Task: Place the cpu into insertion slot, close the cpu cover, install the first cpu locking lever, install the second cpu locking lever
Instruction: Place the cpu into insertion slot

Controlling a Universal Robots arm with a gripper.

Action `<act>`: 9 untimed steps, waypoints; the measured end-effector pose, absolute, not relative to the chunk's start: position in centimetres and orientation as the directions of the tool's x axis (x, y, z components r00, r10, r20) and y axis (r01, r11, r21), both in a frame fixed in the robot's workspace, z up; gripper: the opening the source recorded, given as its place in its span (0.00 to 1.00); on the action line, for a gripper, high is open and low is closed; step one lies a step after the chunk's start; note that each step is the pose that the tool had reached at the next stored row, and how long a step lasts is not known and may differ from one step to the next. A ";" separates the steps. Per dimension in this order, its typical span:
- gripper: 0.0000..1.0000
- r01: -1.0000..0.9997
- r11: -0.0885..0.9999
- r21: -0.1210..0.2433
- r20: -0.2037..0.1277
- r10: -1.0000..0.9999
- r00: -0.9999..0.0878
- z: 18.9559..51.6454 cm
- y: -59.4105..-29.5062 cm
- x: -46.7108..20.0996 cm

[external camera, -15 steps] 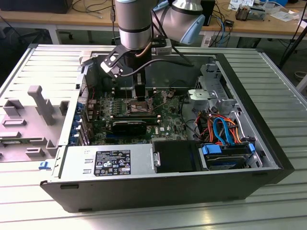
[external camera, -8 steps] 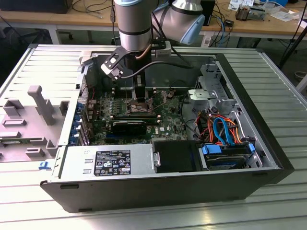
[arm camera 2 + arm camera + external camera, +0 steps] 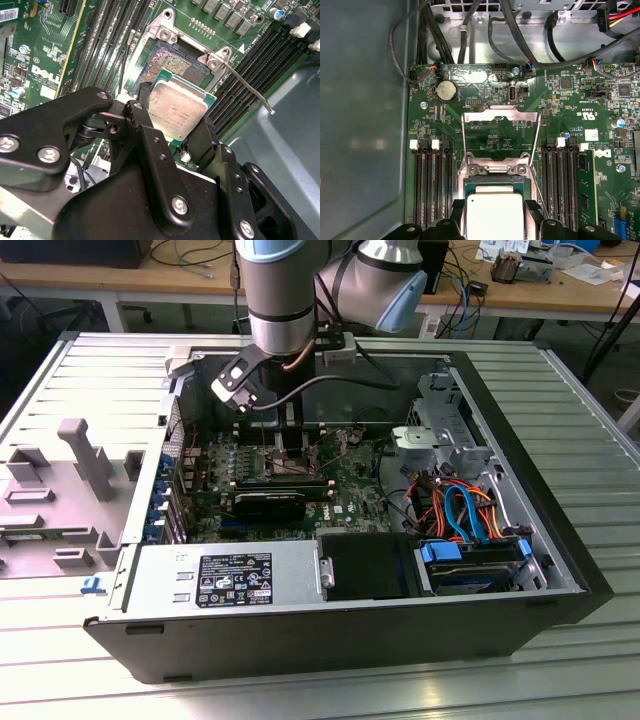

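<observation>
In the second wrist view the cpu, a silvery square on a green board, sits between my gripper's black fingers, shut on its two sides. It hangs tilted just above the insertion slot, whose gold-brown contact field lies bare. The first wrist view shows the cpu over the slot's metal rim, with the cpu cover swung up and open behind it. A thin locking lever sticks out free beside the slot. In the exterior view the arm reaches down into the open computer case.
Long black memory slots flank the socket on both sides. Black cables and a coin battery lie beyond the cover. The case holds a power supply and drive bay with blue and orange cables. A grey fixture lies outside.
</observation>
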State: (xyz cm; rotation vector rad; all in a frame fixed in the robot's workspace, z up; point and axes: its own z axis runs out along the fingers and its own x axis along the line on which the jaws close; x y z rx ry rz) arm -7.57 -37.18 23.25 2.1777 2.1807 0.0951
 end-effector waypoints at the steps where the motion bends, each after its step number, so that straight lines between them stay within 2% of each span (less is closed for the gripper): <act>1: 0.55 0.996 0.001 0.085 0.002 1.000 -0.002 23.2 -37.2 -7.6; 9: 0.55 0.996 0.001 0.085 0.002 1.000 -0.001 23.0 -37.2 -7.6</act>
